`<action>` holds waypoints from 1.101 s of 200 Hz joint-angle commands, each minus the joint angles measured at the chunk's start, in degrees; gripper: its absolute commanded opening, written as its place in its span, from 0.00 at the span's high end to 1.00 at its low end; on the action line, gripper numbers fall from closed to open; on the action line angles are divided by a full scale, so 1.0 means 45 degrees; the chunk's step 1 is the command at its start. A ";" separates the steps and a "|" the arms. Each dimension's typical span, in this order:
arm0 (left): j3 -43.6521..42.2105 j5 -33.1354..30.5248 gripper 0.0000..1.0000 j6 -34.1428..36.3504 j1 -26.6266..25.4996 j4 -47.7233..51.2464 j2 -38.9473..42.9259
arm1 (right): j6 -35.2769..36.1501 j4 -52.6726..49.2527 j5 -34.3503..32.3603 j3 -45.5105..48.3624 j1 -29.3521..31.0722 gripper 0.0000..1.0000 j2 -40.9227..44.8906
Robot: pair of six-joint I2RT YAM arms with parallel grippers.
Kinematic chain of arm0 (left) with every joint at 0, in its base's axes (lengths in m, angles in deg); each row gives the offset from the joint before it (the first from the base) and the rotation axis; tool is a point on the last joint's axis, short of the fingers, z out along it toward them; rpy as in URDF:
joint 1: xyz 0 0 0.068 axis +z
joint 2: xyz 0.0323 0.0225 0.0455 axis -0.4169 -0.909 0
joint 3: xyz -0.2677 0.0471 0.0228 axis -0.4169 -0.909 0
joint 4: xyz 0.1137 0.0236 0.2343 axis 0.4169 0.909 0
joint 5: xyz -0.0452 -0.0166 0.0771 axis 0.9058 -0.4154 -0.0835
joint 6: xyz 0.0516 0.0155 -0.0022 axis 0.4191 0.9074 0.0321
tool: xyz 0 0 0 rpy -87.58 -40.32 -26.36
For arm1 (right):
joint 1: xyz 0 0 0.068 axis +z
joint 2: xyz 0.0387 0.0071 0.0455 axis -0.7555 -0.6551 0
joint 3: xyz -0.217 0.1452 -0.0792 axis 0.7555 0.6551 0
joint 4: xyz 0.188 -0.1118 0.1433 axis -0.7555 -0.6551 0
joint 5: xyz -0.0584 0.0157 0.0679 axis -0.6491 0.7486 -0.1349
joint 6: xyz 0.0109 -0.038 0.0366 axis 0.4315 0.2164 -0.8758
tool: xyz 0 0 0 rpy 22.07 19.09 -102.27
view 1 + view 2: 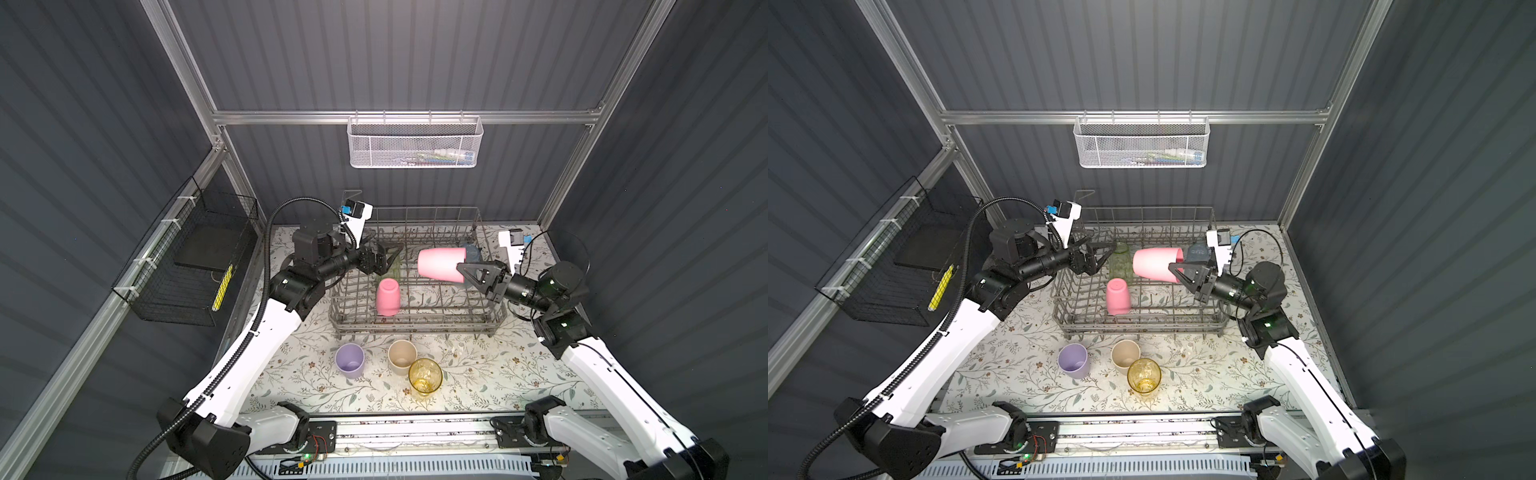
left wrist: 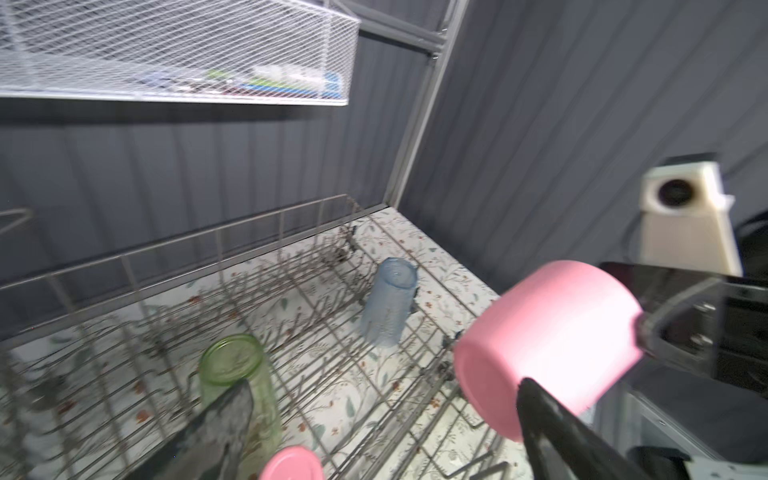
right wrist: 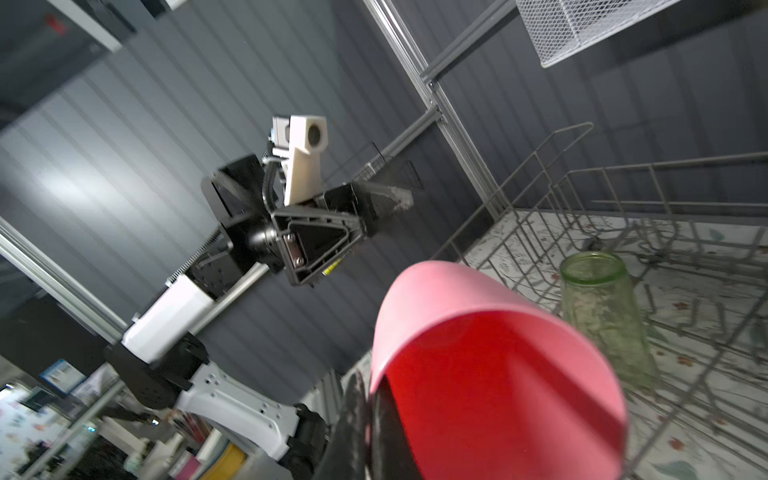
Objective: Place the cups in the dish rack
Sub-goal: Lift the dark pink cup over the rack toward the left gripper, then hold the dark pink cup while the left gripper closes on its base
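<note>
The right gripper (image 1: 460,266) is clenched on the rim of a pink cup (image 1: 439,263). The cup lies on its side in the air over the right half of the dish rack (image 1: 415,325), with its mouth towards the rack's right end and its base towards the left. Just behind it, at the rack's far right corner, the grey-blue cup (image 2: 390,301) stands mouth down among the tines. The green cup (image 1: 1120,261), also upturned, sits in the rack's far left part, between the held cup's base and the left gripper (image 1: 390,258). That gripper hangs over the rack's left end, jaws spread wide and grasping nothing. A second pink cup (image 1: 388,296) sits mouth down near the rack's front, left of middle. In front of the rack, on the floral table (image 1: 498,374), the lilac cup (image 1: 350,360), the beige cup (image 1: 402,356) and, just beside it, the amber cup (image 1: 424,375) stand upright. A white mesh basket (image 1: 415,145) hangs on the wall behind the rack, and a black wire basket (image 1: 183,270) hangs well to its left
</note>
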 commanded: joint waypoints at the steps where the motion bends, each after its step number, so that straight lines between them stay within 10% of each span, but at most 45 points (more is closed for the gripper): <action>1: -0.0065 0.2774 0.02 -0.0474 0.0173 -0.1730 -0.0045 | -0.4037 0.5749 0.0944 0.0367 -0.0517 1.00 -0.0681; 74: 0.0035 0.6004 0.00 -0.2035 0.0478 -0.3674 -0.1418 | -0.8395 1.1838 0.1089 0.0460 -0.0911 1.00 -0.3226; 220: 0.0312 0.7699 0.00 -0.2842 0.0468 -0.4708 -0.2595 | -0.8150 1.1668 0.1399 0.0065 0.0085 1.00 -0.4075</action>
